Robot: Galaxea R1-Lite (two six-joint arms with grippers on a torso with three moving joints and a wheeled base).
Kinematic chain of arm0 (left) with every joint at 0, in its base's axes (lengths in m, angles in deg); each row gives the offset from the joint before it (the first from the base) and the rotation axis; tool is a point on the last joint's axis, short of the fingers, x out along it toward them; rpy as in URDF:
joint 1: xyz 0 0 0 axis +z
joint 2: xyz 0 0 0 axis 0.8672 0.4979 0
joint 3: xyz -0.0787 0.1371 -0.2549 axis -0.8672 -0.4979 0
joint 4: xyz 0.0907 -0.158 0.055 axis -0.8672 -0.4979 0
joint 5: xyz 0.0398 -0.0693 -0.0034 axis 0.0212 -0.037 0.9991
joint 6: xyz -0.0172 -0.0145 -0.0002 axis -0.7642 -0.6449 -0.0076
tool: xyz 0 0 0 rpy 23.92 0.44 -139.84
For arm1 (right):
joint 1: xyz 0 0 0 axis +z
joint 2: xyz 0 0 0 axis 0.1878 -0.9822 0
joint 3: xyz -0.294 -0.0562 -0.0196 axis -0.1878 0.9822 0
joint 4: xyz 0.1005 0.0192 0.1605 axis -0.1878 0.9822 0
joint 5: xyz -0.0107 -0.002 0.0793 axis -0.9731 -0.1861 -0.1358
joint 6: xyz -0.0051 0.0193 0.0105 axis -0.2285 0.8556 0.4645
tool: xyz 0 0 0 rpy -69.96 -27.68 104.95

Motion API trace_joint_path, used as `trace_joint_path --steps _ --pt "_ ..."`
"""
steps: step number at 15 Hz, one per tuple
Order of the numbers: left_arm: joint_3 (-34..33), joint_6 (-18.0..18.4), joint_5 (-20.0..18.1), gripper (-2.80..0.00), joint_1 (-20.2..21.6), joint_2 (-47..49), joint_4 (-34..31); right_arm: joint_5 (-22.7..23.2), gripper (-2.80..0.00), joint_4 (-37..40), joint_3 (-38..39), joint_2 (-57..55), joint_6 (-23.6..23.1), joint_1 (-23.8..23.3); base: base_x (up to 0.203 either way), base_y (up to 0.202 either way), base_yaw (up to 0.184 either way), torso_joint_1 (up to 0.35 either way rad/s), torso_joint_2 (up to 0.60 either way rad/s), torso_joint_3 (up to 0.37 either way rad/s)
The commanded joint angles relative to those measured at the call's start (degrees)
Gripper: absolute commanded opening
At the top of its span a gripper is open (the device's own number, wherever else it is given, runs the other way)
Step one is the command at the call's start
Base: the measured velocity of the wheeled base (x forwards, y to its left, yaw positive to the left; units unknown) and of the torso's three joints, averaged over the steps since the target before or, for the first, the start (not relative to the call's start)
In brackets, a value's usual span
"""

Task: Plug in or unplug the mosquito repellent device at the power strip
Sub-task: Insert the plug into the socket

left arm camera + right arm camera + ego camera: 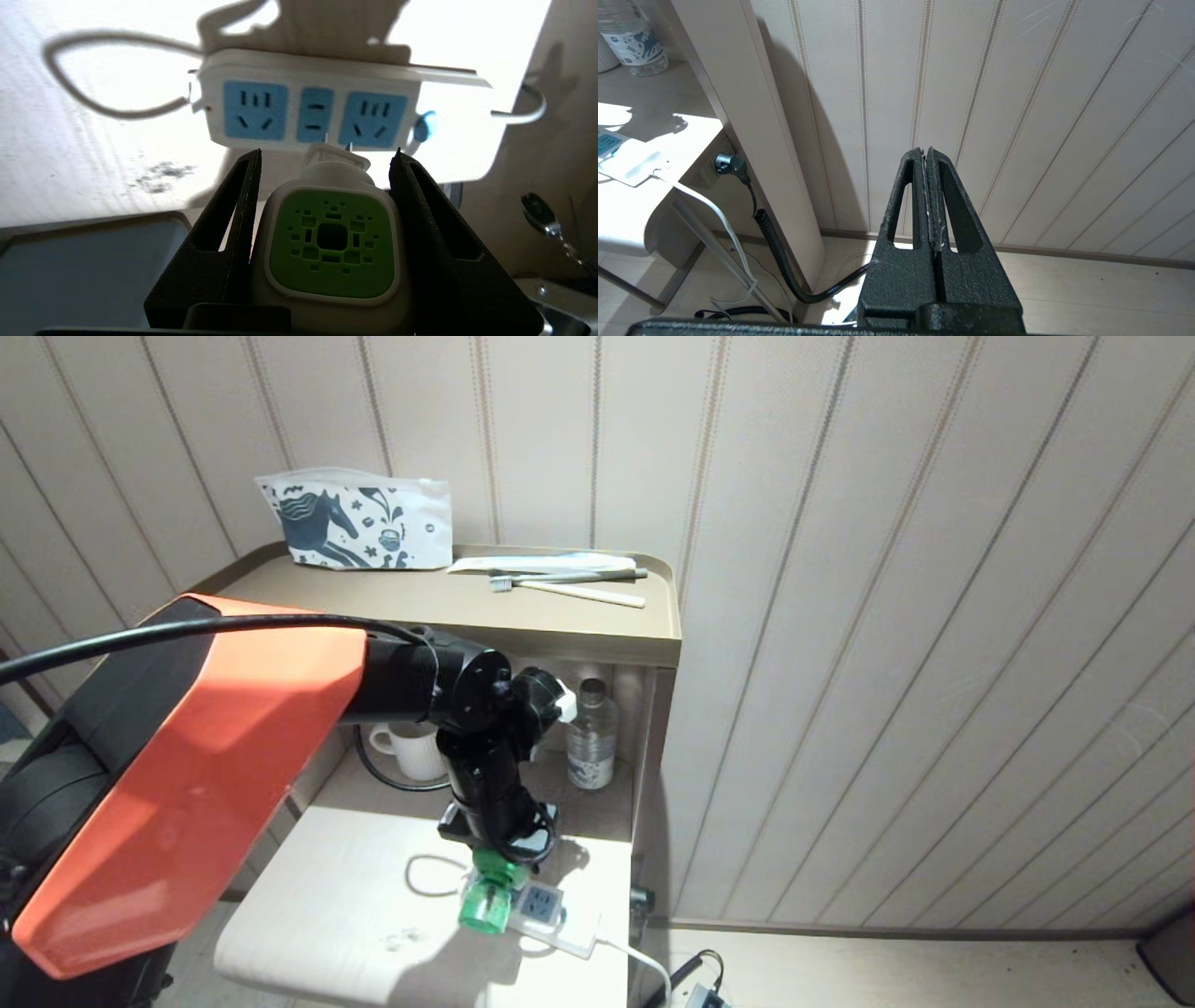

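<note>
My left gripper [327, 151] is shut on the mosquito repellent device [331, 242], its black fingers [231, 210] pressing both sides of the white head with the green vented face. The two metal prongs point at the power strip [308, 79] and stand a short way off its near edge, outside the light-blue sockets. From the head view, the green bottle [485, 901] hangs under the left gripper [499, 854], just beside the power strip [551, 910] on the pale tabletop. My right gripper [926, 150] is shut and empty, parked facing the panelled wall.
A water bottle [592, 733] and a white mug [411, 751] stand at the back of the lower shelf. The upper shelf [597, 635] carries a printed pouch [359, 518] and toothbrushes [565, 581]. The strip's white cord [644, 963] and a black hose [777, 247] drop to the floor.
</note>
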Motion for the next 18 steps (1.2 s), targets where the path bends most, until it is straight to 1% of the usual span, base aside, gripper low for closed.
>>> trace_joint_path --steps 1,2,3,6,8,9,10,13,18 --pt "1.4 -0.1 0.9 -2.80 1.2 1.1 -0.6 0.0 -2.80 0.0 0.0 -0.1 0.0 0.0 0.000 0.000 0.000 0.000 0.00 0.000" --pt "1.6 0.1 1.6 -2.80 1.6 1.4 -0.7 0.0 -2.80 0.0 0.0 -0.1 0.0 0.0 0.000 0.000 0.000 0.000 0.00 0.000" --pt "1.9 0.3 3.0 -2.80 2.8 1.8 -0.8 0.0 -2.80 0.0 0.0 -0.1 0.0 0.0 0.000 0.000 0.000 0.000 0.00 0.000" --pt "2.2 0.1 3.3 -2.80 3.7 2.5 -2.7 0.0 -2.80 0.0 0.0 0.0 0.0 0.0 0.000 0.000 0.000 0.000 0.00 0.000" --pt "2.2 -0.9 3.3 -2.80 4.0 3.2 -3.9 0.0 -2.80 0.0 0.0 -0.1 0.0 0.0 0.000 0.000 0.000 0.000 0.00 0.000" --pt "2.3 -2.0 3.2 -2.80 4.0 3.8 -4.4 0.0 -2.80 0.0 0.0 -0.1 0.0 0.0 0.000 0.000 0.000 0.000 0.00 0.000" --pt "2.9 -3.1 3.2 -2.80 3.9 4.0 -4.5 0.0 -2.80 0.0 0.0 -0.1 0.0 0.0 0.000 0.000 0.000 0.000 0.00 0.000" --pt "4.4 -4.8 3.2 -2.80 3.6 4.9 -4.5 0.0 -2.80 0.0 0.0 -0.1 0.0 0.0 0.000 0.000 0.000 0.000 0.00 0.000" --pt "5.1 -6.0 3.2 -2.80 3.1 5.3 -4.6 0.0 -2.80 0.0 0.0 -0.1 0.0 0.0 0.000 0.000 0.000 0.000 0.00 0.000"
